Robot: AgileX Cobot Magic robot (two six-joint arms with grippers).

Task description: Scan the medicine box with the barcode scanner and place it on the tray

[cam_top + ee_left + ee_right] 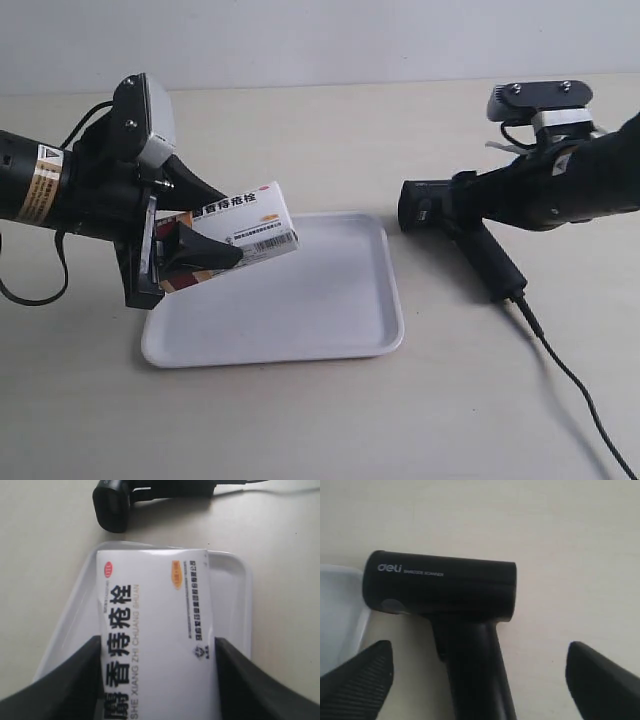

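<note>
Presently the medicine box (157, 635) is held clamped by the left gripper (157, 680), lifted and tilted over the tray (330, 310), printed face presumably offered for scanning. Beyond, the barcode scanner (440, 587) lies on the table (320, 420); the right gripper (480, 680) is spread wide above its handle.

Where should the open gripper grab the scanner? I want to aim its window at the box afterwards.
Grip the handle, probably just below the head, coming down from above with one finger on each side. The scanner lies flat on the table, and the right gripper hangs open, straddling the handle.
</note>
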